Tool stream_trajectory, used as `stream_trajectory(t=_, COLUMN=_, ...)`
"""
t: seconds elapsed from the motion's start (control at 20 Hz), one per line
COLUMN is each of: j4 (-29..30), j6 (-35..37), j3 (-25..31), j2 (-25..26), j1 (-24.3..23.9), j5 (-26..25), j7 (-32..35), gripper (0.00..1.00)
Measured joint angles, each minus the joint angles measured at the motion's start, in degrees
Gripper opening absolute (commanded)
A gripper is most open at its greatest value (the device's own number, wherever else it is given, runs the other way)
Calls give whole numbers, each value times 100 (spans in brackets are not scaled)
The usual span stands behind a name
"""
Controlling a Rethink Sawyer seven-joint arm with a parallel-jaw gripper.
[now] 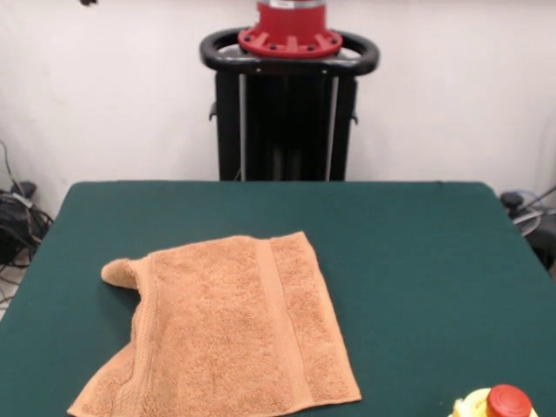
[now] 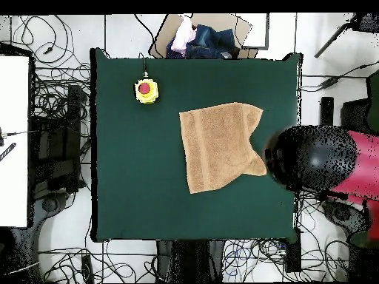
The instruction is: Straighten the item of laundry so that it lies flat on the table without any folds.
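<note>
The item of laundry (image 1: 228, 334) (image 2: 218, 144), an orange-tan towel, lies on the green table (image 1: 417, 261) (image 2: 133, 185). In the front view its near edge runs to the picture's bottom. Its far left corner (image 1: 122, 272) is bunched into a small lump, and the left edge below it is folded under. A woven band runs down its right part. In the overhead view the arm (image 2: 322, 159) hangs over the table's right edge, beside the towel's folded corner. A small dark tip at the front view's top edge may be the gripper (image 1: 87, 2).
A yellow box with a red button (image 1: 497, 404) (image 2: 146, 90) stands on the table away from the towel. Cables lie on the floor all round. A heap of clothes (image 2: 196, 37) sits beyond the table's top edge in the overhead view.
</note>
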Motion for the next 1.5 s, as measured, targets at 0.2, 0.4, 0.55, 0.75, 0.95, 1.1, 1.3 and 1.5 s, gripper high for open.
stream_trajectory(t=0.2, j4=173, j6=-1066, j3=-52, j2=336, j1=391, j5=-1, j7=1, gripper=100)
stream_trajectory(t=0.4, j4=308, j6=-1593, j3=-75, j2=572, j1=527, j5=-1, j7=1, gripper=100)
stream_trajectory(t=0.55, j4=440, j6=-2023, j3=-127, j2=845, j1=651, j5=4, j7=2, gripper=100)
stream_trajectory(t=0.75, j4=529, j6=-2262, j3=-253, j2=1188, j1=795, j5=44, j7=41, gripper=100)
stream_trajectory(t=0.95, j4=565, j6=-2330, j3=-342, j2=1494, j1=922, j5=93, j7=110, gripper=100)
stream_trajectory(t=1.1, j4=598, j6=-2387, j3=-430, j2=1758, j1=996, j5=97, j7=140, gripper=100)
stream_trajectory(t=1.3, j4=607, j6=-2510, j3=-493, j2=2001, j1=1000, j5=97, j7=140, gripper=100)
stream_trajectory(t=1.5, j4=604, j6=-2672, j3=-614, j2=2275, j1=999, j5=91, j7=140, gripper=100)
